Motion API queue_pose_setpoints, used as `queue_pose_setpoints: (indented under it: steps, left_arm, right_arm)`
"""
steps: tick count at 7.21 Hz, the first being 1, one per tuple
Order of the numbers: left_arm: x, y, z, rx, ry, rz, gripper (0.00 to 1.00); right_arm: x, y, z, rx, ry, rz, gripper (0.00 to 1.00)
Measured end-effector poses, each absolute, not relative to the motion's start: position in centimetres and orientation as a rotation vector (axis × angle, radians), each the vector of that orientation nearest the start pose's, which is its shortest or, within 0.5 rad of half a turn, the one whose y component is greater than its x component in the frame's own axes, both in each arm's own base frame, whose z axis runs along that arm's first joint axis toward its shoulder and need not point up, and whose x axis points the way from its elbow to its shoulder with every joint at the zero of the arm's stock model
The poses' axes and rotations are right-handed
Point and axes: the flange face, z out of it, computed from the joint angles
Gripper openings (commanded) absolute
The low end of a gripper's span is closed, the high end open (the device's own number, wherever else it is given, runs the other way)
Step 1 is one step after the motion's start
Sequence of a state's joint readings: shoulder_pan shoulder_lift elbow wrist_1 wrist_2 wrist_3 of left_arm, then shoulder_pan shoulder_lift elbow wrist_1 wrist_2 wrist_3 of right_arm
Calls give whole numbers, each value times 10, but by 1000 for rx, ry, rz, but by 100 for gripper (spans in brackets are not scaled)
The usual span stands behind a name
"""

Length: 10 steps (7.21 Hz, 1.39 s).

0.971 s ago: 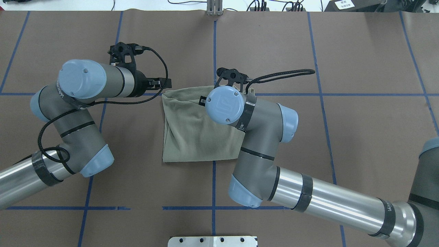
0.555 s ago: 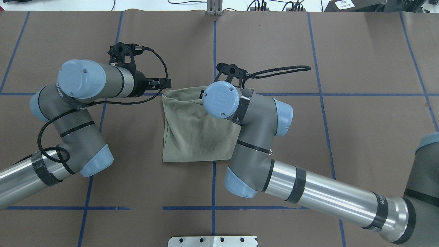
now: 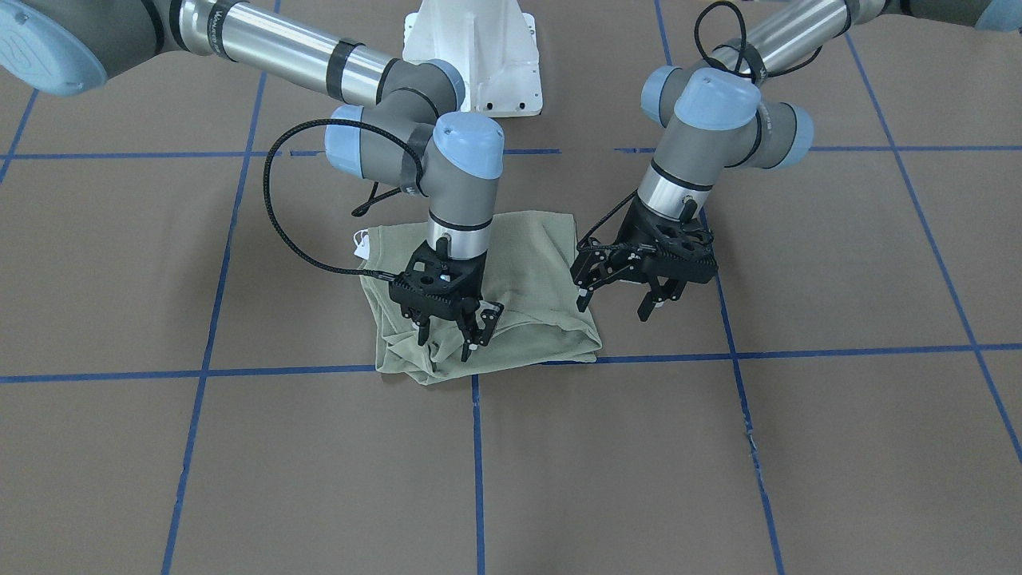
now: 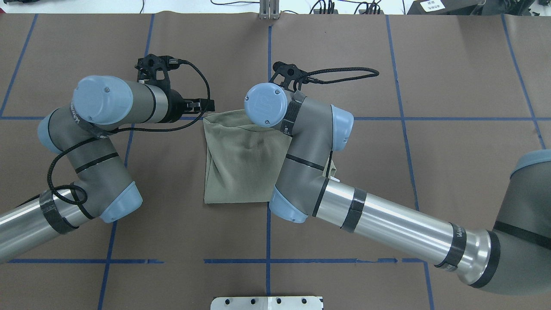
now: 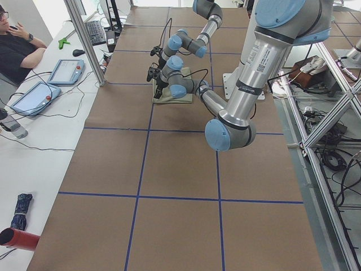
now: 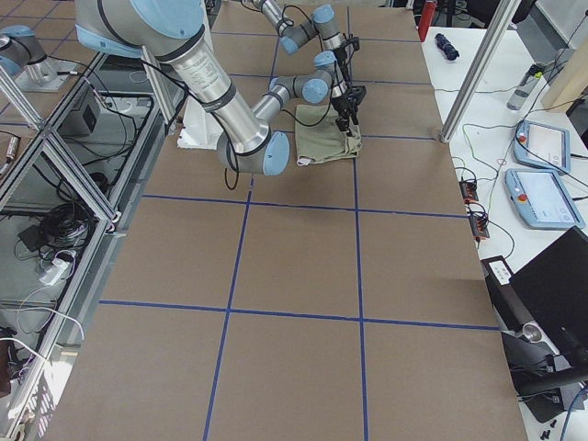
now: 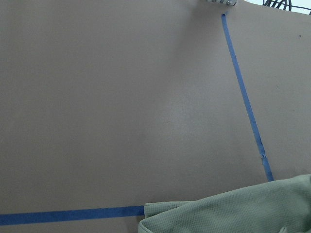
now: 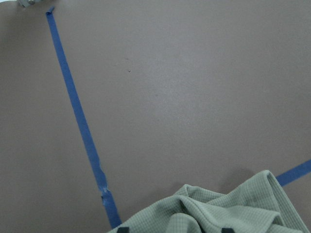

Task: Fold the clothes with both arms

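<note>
The sage-green shirt (image 3: 531, 295) lies folded into a rough rectangle at the table's middle; it also shows in the overhead view (image 4: 241, 163). Its white tag (image 3: 361, 242) pokes out at one corner. My right gripper (image 3: 445, 342) is open, pointing down, with its fingertips (image 3: 471, 349) just over the bunched far edge of the shirt; its wrist hides it in the overhead view. The right wrist view shows that crumpled edge (image 8: 218, 208). My left gripper (image 3: 613, 307) is open and empty beside the shirt's side edge, seen in the overhead view (image 4: 205, 104). The left wrist view shows a shirt corner (image 7: 233, 208).
The brown table cover (image 4: 430, 64) carries a blue tape grid (image 4: 269, 56). The white pedestal base (image 3: 479, 56) stands at the robot's side. A metal bracket (image 4: 267, 302) sits at the far edge. An operator (image 5: 17, 45) and tablets (image 5: 65, 70) are at a side desk.
My right arm has moved its gripper a little toward the far edge of the shirt. The left arm and the shirt have stayed still.
</note>
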State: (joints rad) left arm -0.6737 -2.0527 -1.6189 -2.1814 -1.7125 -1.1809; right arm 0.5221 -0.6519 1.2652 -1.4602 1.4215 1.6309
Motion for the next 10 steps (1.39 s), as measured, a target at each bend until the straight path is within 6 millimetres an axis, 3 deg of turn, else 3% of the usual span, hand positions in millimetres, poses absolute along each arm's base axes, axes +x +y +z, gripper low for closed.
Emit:
queue_pose_setpoints:
  steps: [1,2,4,10]
  left_arm:
    - [447,-509,292,468,1046,-172,100]
    - [447,-509,292,468,1045,-173,100]
    - [447,-509,292,467,1045,-174,100]
    - [447,-509,294,466,1044,-175,100]
  right_arm:
    - [-620,-528,204,310,-677,619,10]
    - [-620,-528,203,308,-678,628,0]
    - [-621,-529,194,306,-691,643,0]
    - [-616,-536,196,309,-678,651,0]
